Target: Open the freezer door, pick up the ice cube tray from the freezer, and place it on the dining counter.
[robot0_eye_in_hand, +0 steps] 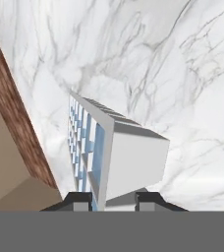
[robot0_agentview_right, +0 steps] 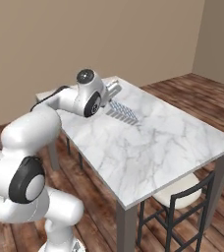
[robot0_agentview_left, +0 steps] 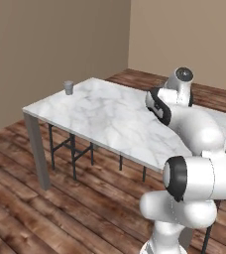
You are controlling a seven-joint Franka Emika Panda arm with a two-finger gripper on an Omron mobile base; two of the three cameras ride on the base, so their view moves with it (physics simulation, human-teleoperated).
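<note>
Tan walls and plank floor around dining counter (robot0_agentview_right: pixel 158 142), marbled white-grey slab on square grey legs, dark chair (robot0_agentview_right: pixel 182 206) tucked at its 5 o'clock corner. Small grey cup (robot0_agentview_left: pixel 68 87) near slab's 10 o'clock corner in left base view. Gripper (robot0_eye_in_hand: pixel 113 199) clamped tight on ice cube tray (robot0_eye_in_hand: pixel 111 152), tilted on edge above slab, jutting toward 4 o'clock in right base view.

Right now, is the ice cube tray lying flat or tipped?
Tipped: the ice cube tray stands on edge between the fingers, above the dining counter.

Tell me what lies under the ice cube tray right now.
Bare marble of the dining counter lies under the ice cube tray. The tray hides the patch directly beneath it, gripped by the gripper.
</note>
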